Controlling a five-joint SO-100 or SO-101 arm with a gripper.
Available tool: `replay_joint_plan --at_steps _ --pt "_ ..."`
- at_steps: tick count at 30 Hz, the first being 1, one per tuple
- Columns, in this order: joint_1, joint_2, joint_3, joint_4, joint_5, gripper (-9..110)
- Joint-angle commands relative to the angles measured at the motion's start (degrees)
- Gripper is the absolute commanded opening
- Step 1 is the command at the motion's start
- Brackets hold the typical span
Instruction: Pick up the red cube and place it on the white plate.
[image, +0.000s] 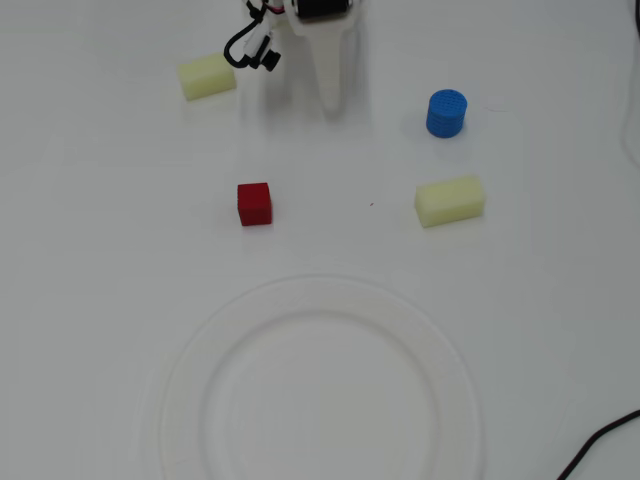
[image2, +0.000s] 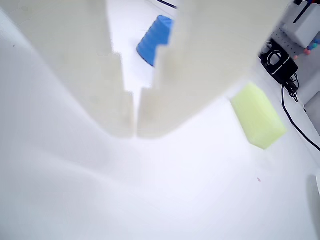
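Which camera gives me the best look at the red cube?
The overhead view: the red cube sits in the open on the table, unobstructed, above the white plate. The wrist view doesn't show it at all.

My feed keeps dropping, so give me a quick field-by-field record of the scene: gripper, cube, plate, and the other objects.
gripper: closed and empty, at the top of the overhead view, fingertips together in the wrist view
red cube: on the table, apart from the gripper, untouched
plate: at the bottom of the overhead view, nothing on it
cube to plate: cube outside the rim, above it in the overhead view
blue cylinder: upright, right of the gripper
yellow blocks: one left of the gripper, one below the cylinder
task status: cube not yet picked
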Motion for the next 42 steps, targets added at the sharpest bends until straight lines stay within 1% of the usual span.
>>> replay_joint_plan --at_steps 1,5,10,17,19,21,24,29,32,42 --pt "2.37 0.35 -1.14 -1.14 1.32 0" --pt "3.16 -3.52 -9.49 -0.88 1.41 0" --pt "2.9 -26.1 -27.86 -3.16 0.79 0" --pt "8.17 -53.17 -50.71 -7.29 -7.82 3" --pt "10.37 -62.23 -56.43 -7.21 -9.58 7" --pt "12.66 -71.28 -61.0 -7.21 -12.39 13" --pt "15.47 -79.89 -63.81 -7.82 -15.91 17" --pt "16.87 -82.18 -61.7 -9.84 -18.81 23" --pt "16.87 -83.58 -60.29 -12.74 -20.3 24" --pt "19.07 -95.62 -66.18 -16.88 -21.88 24"
